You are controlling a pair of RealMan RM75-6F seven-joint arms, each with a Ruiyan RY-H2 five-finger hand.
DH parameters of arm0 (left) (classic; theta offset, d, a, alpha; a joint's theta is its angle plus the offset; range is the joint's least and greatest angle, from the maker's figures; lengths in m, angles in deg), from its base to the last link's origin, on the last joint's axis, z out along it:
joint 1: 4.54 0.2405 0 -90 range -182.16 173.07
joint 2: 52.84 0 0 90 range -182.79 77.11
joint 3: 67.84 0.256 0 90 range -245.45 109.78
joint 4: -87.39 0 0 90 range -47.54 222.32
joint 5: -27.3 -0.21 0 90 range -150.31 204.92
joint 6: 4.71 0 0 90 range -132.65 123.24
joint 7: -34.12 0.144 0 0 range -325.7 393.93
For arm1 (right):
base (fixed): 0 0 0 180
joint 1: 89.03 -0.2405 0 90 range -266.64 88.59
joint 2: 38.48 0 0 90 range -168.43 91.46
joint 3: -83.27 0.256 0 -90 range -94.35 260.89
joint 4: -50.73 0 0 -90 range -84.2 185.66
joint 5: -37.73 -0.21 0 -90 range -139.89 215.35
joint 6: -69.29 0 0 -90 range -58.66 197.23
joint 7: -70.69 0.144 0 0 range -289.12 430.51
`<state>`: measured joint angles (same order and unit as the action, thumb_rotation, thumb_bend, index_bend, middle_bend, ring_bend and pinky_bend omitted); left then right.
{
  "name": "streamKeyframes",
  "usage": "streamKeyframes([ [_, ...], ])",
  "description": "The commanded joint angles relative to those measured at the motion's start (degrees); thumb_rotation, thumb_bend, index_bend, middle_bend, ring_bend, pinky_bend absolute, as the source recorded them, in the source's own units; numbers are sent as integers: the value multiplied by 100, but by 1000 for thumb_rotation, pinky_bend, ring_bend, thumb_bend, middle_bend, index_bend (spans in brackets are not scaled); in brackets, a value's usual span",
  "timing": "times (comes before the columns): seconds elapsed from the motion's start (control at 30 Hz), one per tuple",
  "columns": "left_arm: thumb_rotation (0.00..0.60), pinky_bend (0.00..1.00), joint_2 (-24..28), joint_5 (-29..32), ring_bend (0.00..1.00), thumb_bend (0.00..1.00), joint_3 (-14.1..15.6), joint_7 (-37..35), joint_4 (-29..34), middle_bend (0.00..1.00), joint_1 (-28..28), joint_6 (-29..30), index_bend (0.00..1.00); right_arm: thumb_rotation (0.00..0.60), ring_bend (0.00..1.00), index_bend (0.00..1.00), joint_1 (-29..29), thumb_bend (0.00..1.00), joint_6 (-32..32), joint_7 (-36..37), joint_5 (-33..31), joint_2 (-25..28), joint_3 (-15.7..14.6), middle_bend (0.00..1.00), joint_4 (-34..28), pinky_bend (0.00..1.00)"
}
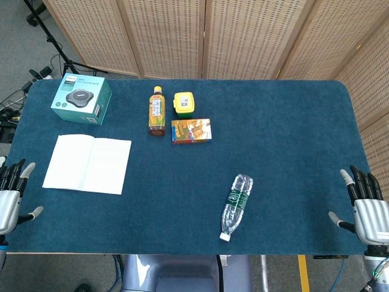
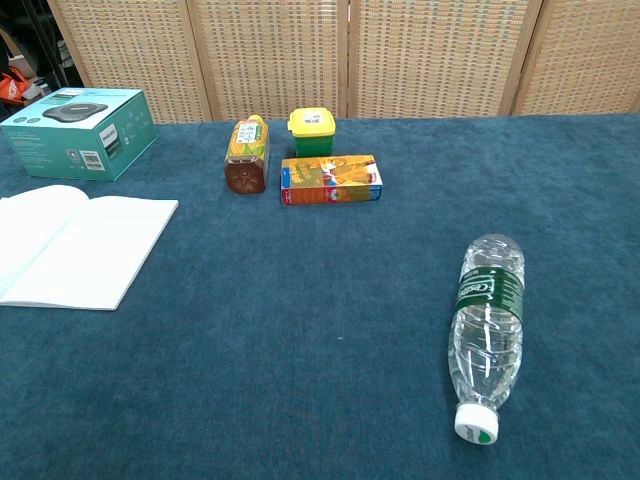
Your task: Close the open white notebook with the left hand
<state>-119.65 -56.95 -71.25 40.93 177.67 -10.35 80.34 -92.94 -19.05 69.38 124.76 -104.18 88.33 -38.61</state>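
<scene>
The white notebook (image 1: 87, 163) lies open and flat on the left part of the blue table; in the chest view the notebook (image 2: 72, 245) shows its two blank pages at the left edge. My left hand (image 1: 11, 196) hovers at the table's front-left corner, left of the notebook and apart from it, fingers spread and empty. My right hand (image 1: 364, 205) sits at the front-right corner, also spread and empty. Neither hand appears in the chest view.
A teal box (image 1: 81, 98) stands behind the notebook. A tea bottle (image 1: 157, 111), a yellow-lidded jar (image 1: 184, 104) and a small colourful carton (image 1: 191, 131) are grouped mid-table. A clear water bottle (image 1: 236, 205) lies on its side front-centre. Wicker screens stand behind the table.
</scene>
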Motion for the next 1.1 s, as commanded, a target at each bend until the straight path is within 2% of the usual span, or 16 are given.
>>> streamKeyframes([
  [0.03, 600, 0, -15, 6, 0, 0, 3, 16, -14, 0, 0, -1, 0, 600, 0, 0, -1, 0, 2, 22, 3, 8, -1, 0, 6, 0],
  [0.2, 600, 0, -20, 8, 0, 0, 19, -112, -77, 0, -36, -97, 0, 600, 0, 0, 3, 0, 0, 113, 22, 42, -8, 0, 11, 0],
  [0.3, 600, 0, -107, -94, 0, 0, -2, -373, -320, 0, -133, -166, 0, 600, 0, 0, 10, 0, 4, 158, -10, 58, 3, 0, 5, 0],
  [0.47, 600, 0, -621, -214, 0, 0, -23, -1269, -1403, 0, -363, -410, 0, 600, 0, 0, 17, 0, 5, 205, -17, 80, 4, 0, -4, 0],
  [0.53, 600, 0, -960, -266, 0, 2, 22, -1915, -2115, 0, -480, -604, 0, 600, 0, 0, 19, 0, -1, 208, 14, 88, -11, 0, -13, 0],
  [0.67, 600, 0, -1464, -386, 0, 28, 114, -2746, -3221, 0, -591, -721, 0, 600, 0, 0, 17, 0, 16, 195, 52, 88, -41, 0, -14, 0],
  [0.83, 600, 0, -2065, -396, 0, 27, 248, -3205, -4338, 0, -643, -962, 0, 600, 0, 0, -14, 0, 100, 183, 35, 86, -53, 0, -19, 0],
  [1.1, 600, 0, -2482, -423, 0, 158, 310, -3505, -5077, 0, -802, -1179, 0, 600, 0, 0, -13, 0, 109, 258, 23, 118, -50, 0, -31, 0],
])
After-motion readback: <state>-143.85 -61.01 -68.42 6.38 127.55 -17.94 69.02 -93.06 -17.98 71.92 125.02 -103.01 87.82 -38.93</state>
